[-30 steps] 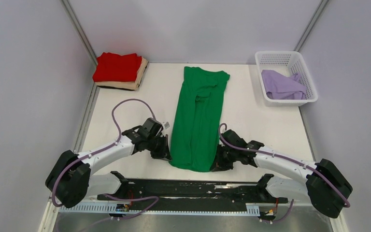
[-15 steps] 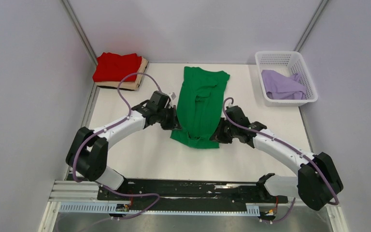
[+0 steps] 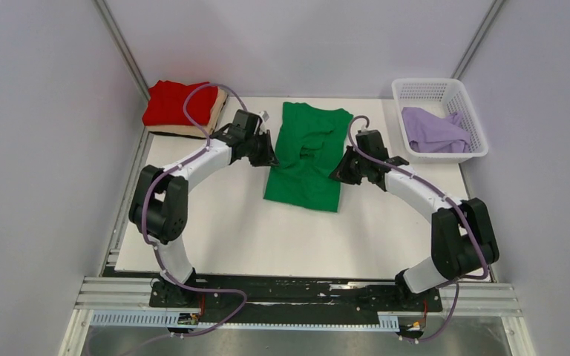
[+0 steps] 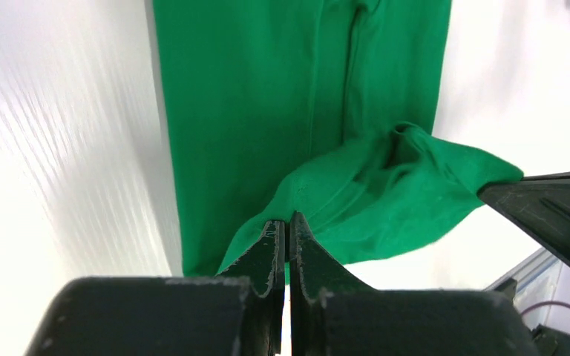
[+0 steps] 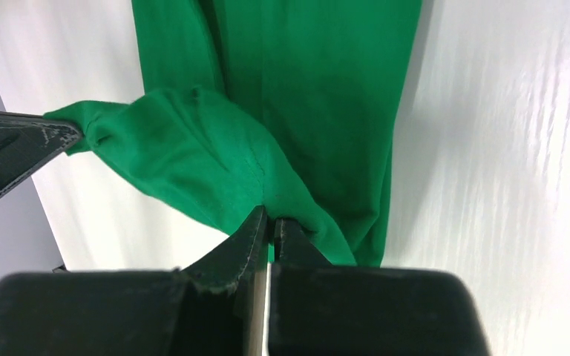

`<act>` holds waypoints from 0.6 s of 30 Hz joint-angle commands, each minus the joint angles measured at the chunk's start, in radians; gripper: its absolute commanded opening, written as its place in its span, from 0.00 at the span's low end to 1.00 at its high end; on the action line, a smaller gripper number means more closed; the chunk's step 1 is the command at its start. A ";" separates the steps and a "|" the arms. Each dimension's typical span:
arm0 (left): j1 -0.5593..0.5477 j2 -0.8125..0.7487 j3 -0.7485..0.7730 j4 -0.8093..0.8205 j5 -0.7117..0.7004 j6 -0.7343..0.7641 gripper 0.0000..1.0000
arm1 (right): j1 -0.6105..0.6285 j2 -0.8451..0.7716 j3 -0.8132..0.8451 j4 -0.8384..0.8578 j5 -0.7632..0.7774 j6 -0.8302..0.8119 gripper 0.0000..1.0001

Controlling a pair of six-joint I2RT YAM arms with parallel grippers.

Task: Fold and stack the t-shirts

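The bright green t-shirt (image 3: 306,159) lies as a long strip in the middle of the table, its near end lifted and doubled back over the far part. My left gripper (image 3: 271,158) is shut on the left corner of that lifted hem (image 4: 319,196). My right gripper (image 3: 338,172) is shut on the right corner (image 5: 215,167). The red t-shirt (image 3: 178,103) lies folded on the tan t-shirt (image 3: 206,124) at the far left. The pale lavender t-shirt (image 3: 434,130) is crumpled in the basket.
The white lattice basket (image 3: 408,90) stands at the far right corner. Grey walls close in the table on three sides. The black mounting rail (image 3: 297,293) runs along the near edge.
Both grippers have carried the green t-shirt's near hem from the near edge toward the far end, folding the strip over itself. Both arms are now stretched far out.
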 commanded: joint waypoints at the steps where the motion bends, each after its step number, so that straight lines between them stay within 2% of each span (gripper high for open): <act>1: 0.024 0.060 0.118 0.008 -0.005 0.055 0.00 | -0.043 0.047 0.086 0.063 -0.030 -0.051 0.00; 10: 0.049 0.227 0.295 -0.033 0.005 0.075 0.00 | -0.104 0.188 0.173 0.093 -0.094 -0.068 0.00; 18: 0.070 0.341 0.400 -0.045 0.006 0.080 0.06 | -0.150 0.283 0.216 0.150 -0.110 -0.080 0.03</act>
